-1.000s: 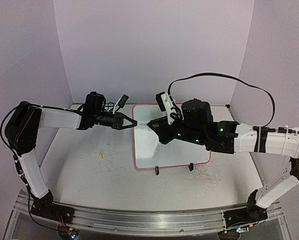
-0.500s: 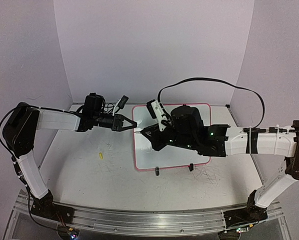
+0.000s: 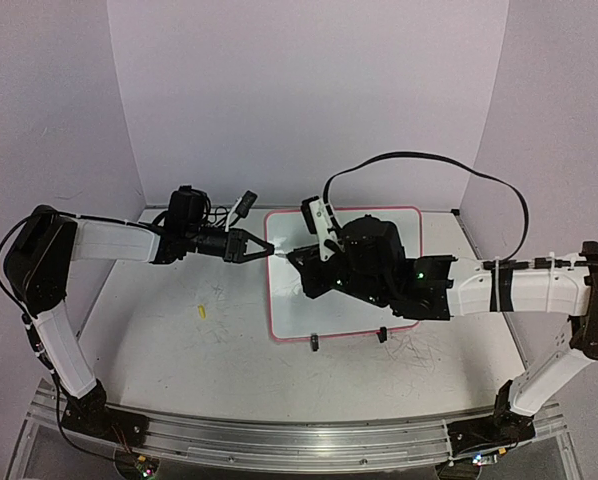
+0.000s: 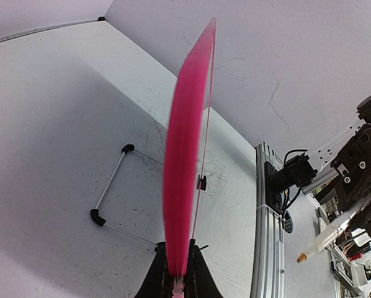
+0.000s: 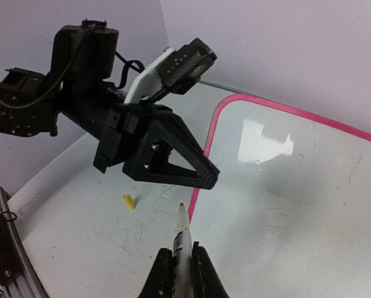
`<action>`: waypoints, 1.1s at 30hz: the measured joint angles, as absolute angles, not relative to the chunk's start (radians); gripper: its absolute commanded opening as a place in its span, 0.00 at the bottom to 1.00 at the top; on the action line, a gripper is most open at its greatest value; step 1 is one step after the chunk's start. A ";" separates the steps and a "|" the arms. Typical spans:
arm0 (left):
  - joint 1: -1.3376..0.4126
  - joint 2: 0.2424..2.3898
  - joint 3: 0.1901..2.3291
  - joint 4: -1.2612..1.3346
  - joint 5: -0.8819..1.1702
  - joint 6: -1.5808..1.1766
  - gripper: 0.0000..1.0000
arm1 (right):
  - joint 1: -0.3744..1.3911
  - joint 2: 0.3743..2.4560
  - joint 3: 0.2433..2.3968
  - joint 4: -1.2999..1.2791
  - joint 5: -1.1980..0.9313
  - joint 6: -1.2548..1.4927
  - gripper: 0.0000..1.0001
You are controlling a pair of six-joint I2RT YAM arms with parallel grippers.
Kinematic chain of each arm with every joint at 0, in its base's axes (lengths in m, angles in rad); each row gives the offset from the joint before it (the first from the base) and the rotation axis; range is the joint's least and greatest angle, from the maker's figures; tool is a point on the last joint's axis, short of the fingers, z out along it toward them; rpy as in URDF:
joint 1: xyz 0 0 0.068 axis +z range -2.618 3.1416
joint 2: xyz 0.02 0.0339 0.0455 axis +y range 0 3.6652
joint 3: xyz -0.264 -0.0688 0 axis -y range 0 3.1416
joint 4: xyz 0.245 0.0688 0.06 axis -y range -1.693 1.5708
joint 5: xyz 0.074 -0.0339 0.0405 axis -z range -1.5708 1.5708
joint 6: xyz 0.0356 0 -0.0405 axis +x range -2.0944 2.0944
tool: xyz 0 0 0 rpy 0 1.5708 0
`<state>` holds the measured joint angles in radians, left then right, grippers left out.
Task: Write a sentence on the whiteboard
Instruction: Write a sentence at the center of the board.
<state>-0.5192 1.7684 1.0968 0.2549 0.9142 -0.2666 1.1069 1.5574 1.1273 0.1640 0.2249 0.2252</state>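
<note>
Pink-rimmed and glossy, the whiteboard [image 3: 297, 318] is held up by the left gripper above the middle of the worktop [image 3: 169, 360], toward the back wall, between the 2 arms.

Over the last second the right arm has crept a little further left. Its tool was already over the board's left part, and now it is at the left edge, close to the left tool [image 3: 265, 247]. The left tool has not budged. Its fingers are pressed together on the rim, which its own camera shows edge-on as a bright pink blade.

The right tool pinches a slim pale marker [image 5: 180, 239], tip pointing forward and just beside the rim. We cannot tell whether the tip touches anything. We judge that the pen is being carried to the start of a line while the board is steadied.

We see no readable writing yet. The board's face shows only glare, a grey shadow and faint smudges. The board is thin, flat and round-cornered, with 2 small black corners of a separate frame showing on the worktop beneath it. The worktop is matt white and scuffed with fine scratches. A small yellow piece [image 3: 201, 311] lies on it left of the board.
</note>
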 measured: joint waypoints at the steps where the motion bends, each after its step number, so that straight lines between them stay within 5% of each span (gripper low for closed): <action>1: -0.520 1.767 1.097 0.255 0.913 -0.266 0.00 | 1.107 1.557 1.127 0.165 0.244 0.228 0.00; 33: -0.521 1.764 1.091 0.255 0.912 -0.262 0.00 | 1.099 1.637 1.127 0.175 0.329 0.234 0.00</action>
